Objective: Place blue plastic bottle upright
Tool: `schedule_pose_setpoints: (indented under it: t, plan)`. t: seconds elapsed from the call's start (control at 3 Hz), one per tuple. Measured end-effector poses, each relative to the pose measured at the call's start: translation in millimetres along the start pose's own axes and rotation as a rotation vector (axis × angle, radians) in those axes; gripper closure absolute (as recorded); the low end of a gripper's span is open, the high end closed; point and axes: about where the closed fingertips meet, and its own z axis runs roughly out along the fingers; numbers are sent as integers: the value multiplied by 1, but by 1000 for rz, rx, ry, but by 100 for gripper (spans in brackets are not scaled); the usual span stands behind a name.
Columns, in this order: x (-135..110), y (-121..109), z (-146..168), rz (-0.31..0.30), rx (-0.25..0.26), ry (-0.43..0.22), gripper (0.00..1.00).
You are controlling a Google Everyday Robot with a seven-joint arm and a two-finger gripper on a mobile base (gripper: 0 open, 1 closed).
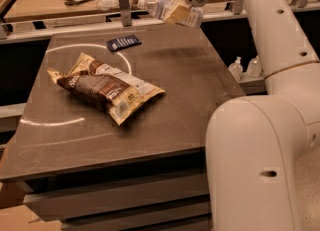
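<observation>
fingers (181, 15) are pinching the blue plastic bottle (154, 6), which we are seeing held on its side above the far edge of the table (165, 100), cap pointing left. standing it upright is remaining. the gripper (176, 10) is hanging off our arm (270, 30), reaching in from the right.

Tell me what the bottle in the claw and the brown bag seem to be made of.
The blue plastic bottle, held by the claw above the far edge of the table: clear plastic, probably, as the background shows through it. The brown bag: glossy printed film, plastic or foil, creased and shiny.
</observation>
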Motion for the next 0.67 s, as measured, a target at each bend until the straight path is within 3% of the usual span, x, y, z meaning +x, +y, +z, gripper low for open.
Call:
schedule_pose_setpoints:
  t: [0.33,0.67]
  plan:
    - [-12,-12,-30,226,92,-292,100]
    - [-39,-1,-36,308,124,-640,100]
